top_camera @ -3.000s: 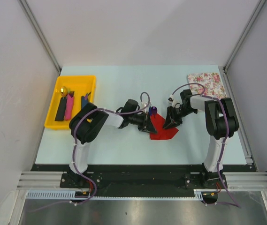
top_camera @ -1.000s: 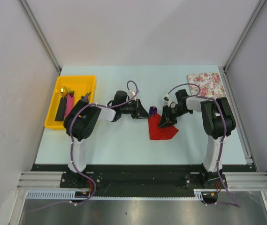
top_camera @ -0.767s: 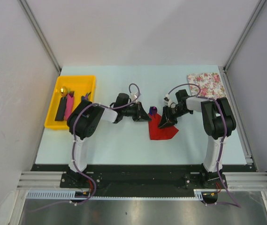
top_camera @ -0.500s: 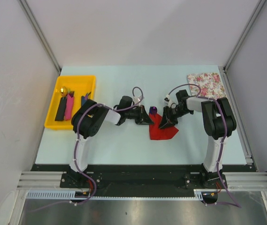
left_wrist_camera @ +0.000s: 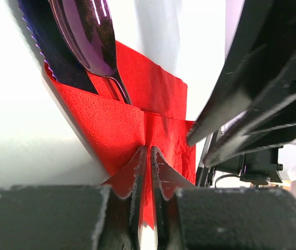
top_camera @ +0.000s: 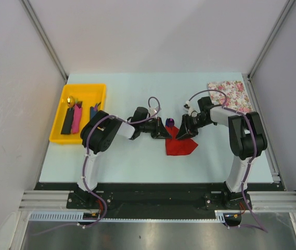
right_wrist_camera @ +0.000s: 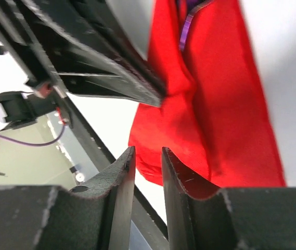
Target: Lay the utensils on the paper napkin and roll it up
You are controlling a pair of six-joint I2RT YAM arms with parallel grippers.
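The red paper napkin (top_camera: 181, 144) lies crumpled mid-table between my two grippers. Purple and dark blue utensils (top_camera: 170, 123) stick out of its far end; in the left wrist view they are a purple spoon (left_wrist_camera: 91, 36) and a serrated knife (left_wrist_camera: 46, 41). My left gripper (top_camera: 163, 132) is shut on a fold of the napkin (left_wrist_camera: 116, 125), with red paper between its fingertips (left_wrist_camera: 140, 156). At the napkin's right edge, my right gripper (top_camera: 185, 133) has its jaws a narrow gap apart. Nothing is between them, and the napkin (right_wrist_camera: 215, 104) lies just beyond the tips.
A yellow tray (top_camera: 102, 91) at the left holds black (top_camera: 67, 122), pink (top_camera: 76, 120) and blue (top_camera: 93, 112) handled utensils. A flowered sheet (top_camera: 228, 94) lies at the back right. Grey walls enclose the table on three sides.
My left gripper has moved slightly toward the back and is shut on a fold. The right gripper's jaws have parted a little.
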